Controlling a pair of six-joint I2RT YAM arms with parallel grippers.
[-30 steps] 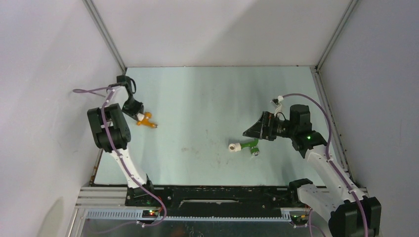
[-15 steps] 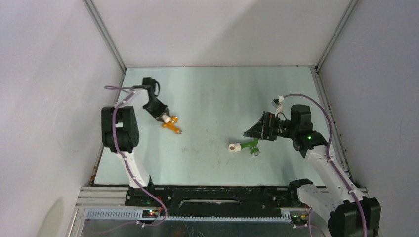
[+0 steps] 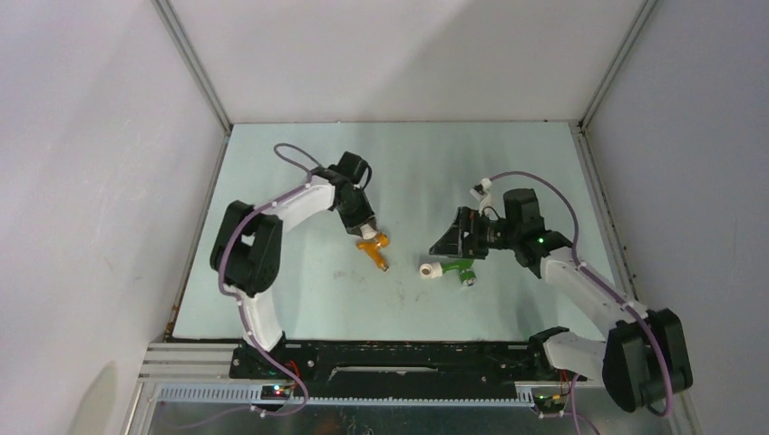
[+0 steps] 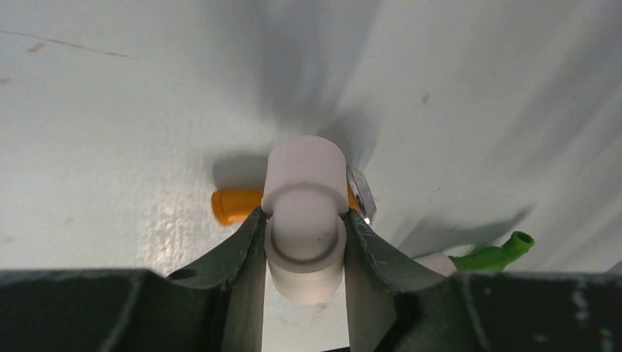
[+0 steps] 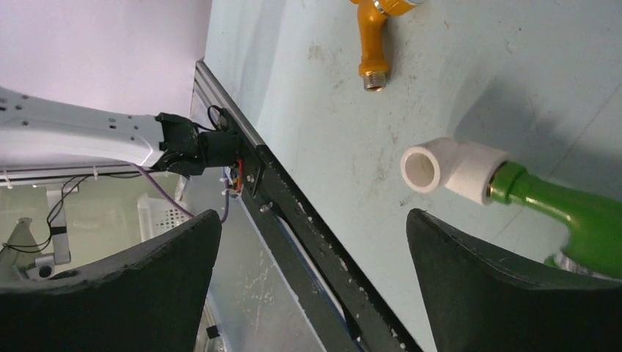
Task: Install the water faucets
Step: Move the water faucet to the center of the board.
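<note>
Orange tap [image 3: 373, 250] held by its white elbow [image 4: 304, 220], pinched in the jaws of the left gripper [image 3: 365, 232]; right gripper [image 5: 312, 220], jaws spread, should straddle the orange tap squarely before closing.

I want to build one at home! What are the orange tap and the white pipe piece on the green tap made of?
Orange tap: probably plastic, smooth and slightly glossy; its threaded tip looks brassy, maybe metal. White pipe piece: likely matte plastic, thick moulded wall.
</note>
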